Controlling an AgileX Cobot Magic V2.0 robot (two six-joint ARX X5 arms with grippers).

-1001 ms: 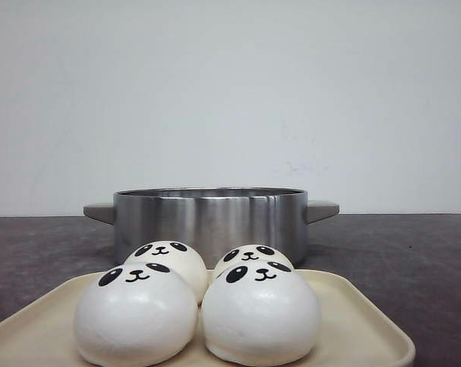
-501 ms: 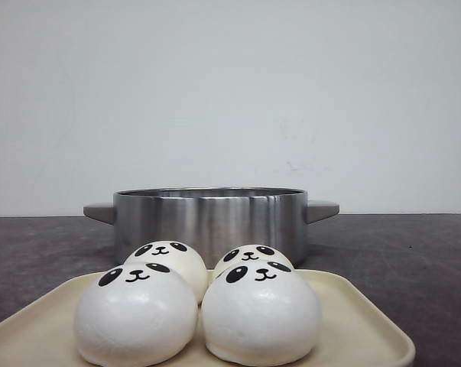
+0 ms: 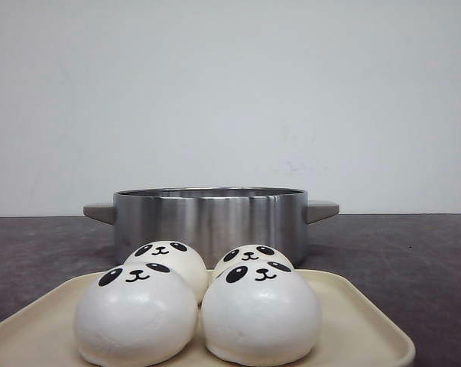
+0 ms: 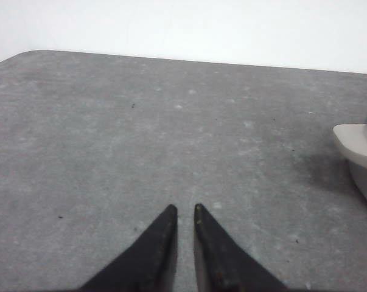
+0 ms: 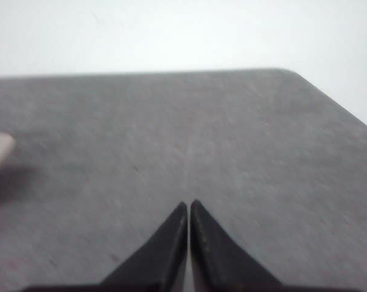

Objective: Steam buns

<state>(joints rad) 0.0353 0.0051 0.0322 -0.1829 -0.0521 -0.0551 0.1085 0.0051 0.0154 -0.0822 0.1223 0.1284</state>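
Nothing's started: all four buns (image 3: 196, 306) sit bunched on the cream tray (image 3: 360, 329) at the bottom of the front frame, with the steel pot (image 3: 209, 220) behind at centre. My left gripper (image 4: 184, 210) has its jaws nearly together and empty; my right gripper (image 5: 188, 205) has them pressed together over bare desk (image 5: 232, 134). Every bun is left to move.

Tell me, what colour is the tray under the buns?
The tray is pale cream; the front view shows it best.
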